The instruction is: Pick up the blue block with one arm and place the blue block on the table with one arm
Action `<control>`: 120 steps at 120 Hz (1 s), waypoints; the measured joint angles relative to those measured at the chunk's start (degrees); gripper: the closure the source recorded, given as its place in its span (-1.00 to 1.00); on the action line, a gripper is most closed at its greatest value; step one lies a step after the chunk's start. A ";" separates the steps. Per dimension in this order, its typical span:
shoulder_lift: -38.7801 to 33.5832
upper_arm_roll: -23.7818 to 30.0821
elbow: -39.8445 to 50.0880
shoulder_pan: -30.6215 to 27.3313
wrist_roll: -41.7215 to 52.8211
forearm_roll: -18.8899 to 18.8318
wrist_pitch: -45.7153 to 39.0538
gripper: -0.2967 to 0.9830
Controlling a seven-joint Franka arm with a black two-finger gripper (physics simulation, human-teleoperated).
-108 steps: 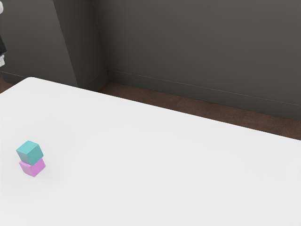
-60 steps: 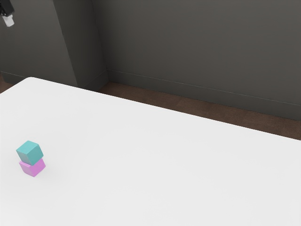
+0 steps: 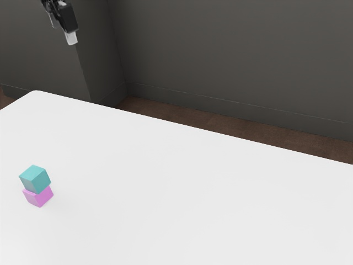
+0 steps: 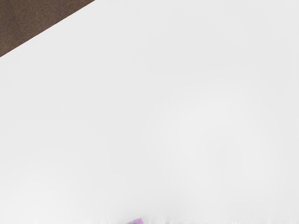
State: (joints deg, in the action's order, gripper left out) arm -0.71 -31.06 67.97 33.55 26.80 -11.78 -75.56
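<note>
Here, blue block [image 3: 36, 180] — even-sided, one corner toward the viewer

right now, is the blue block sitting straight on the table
No, the blue block rests on top of the pink block.

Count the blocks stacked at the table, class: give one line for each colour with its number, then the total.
Blue block: 1
Pink block: 1
Total: 2
</note>
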 joint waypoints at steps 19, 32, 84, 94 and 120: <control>-0.02 0.52 2.69 -2.69 -0.75 1.34 0.21 -0.53; 0.16 0.57 5.26 -5.68 -1.46 4.27 0.30 -0.53; -11.72 2.12 22.36 -10.84 -8.03 4.13 -2.20 -0.54; -13.16 3.95 25.40 -11.18 -9.67 4.02 -3.66 -0.54; -13.33 3.96 26.70 -13.48 -14.39 3.99 -5.49 -0.54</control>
State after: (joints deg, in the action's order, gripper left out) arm -14.03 -27.10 94.67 20.07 12.41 -7.79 -81.05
